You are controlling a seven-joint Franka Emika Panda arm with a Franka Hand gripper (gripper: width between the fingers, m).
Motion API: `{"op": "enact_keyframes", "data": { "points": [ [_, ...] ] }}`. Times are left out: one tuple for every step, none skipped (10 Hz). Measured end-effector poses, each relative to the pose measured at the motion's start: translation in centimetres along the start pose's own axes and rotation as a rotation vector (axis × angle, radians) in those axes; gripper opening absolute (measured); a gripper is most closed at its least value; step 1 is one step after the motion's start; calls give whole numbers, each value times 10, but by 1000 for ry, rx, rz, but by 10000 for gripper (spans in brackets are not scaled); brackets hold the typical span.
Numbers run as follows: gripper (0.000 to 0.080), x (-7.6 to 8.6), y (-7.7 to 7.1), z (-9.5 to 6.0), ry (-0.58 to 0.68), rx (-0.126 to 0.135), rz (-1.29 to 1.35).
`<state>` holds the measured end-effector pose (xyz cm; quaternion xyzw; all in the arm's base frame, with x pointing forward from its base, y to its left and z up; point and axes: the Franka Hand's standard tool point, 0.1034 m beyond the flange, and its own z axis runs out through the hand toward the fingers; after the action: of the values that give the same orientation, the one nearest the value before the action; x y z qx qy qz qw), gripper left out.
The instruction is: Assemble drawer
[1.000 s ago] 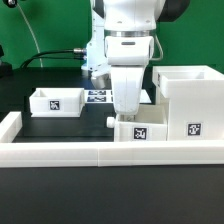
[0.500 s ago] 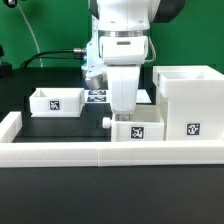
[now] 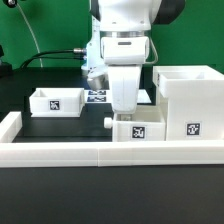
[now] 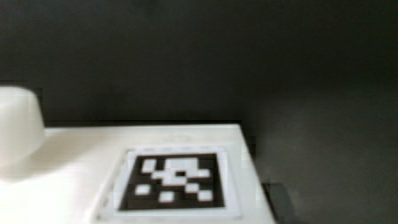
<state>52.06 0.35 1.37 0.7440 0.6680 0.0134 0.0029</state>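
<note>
A small white open-top tray (image 3: pixel 140 129) with a tag and a knob (image 3: pixel 107 120) sits just behind the front border wall, right next to the tall white housing (image 3: pixel 190 105) on the exterior view's right. My gripper (image 3: pixel 127 112) reaches straight down into this tray and grips its wall; the fingertips are hidden inside. In the wrist view the tray's tagged face (image 4: pixel 175 182) fills the lower part, with the knob (image 4: pixel 15 125) beside it. A second tray (image 3: pixel 57 101) stands apart on the exterior view's left.
The long low white border wall (image 3: pixel 70 150) runs along the front and up the exterior view's left side. The marker board (image 3: pixel 97 96) lies on the black table behind the gripper. A black cable hangs at the back left.
My gripper and the tray in it have shifted slightly toward the exterior view's left over the last second. Between the last two frames they move slightly back to the right.
</note>
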Motion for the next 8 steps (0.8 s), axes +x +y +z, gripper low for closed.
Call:
{"op": "enact_keyframes", "data": {
  "points": [
    [42, 2, 0, 0, 0, 0, 1],
    [42, 3, 0, 0, -1, 3, 7],
    [42, 3, 1, -1, 0, 2, 6],
    [42, 2, 1, -1, 0, 0, 7],
    [42, 1, 2, -1, 1, -6, 10],
    [42, 0, 1, 0, 1, -3, 11],
    [42, 0, 1, 0, 0, -3, 12],
    [42, 1, 1, 0, 0, -2, 10]
  ]
}}
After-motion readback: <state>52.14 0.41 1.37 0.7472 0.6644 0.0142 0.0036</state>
